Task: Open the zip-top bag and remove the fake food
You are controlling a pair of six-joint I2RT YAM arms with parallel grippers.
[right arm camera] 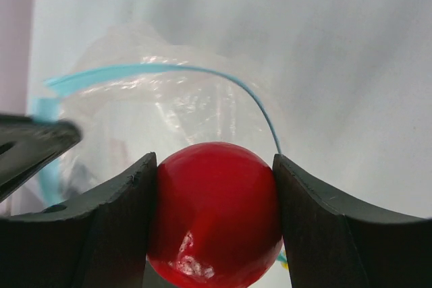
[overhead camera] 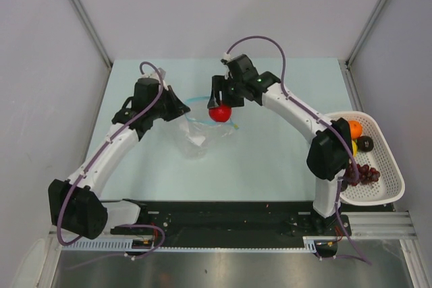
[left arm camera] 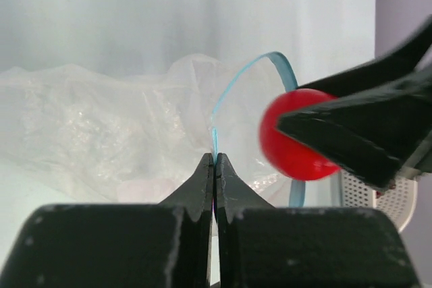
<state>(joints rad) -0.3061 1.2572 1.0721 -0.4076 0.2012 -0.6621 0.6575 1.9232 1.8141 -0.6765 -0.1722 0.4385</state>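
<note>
Glossy red ball (right arm camera: 214, 214) in right hand (right arm camera: 214, 164), left hand (left arm camera: 214, 161) pinching crinkly bag (left arm camera: 101, 119)

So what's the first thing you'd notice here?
The bright red ball, mid-table, pinched in the right jaws at the bag's open mouth. The left jaws pinch the bag's blue zip edge. More toy fruit sits in the white basket on the right.
</note>
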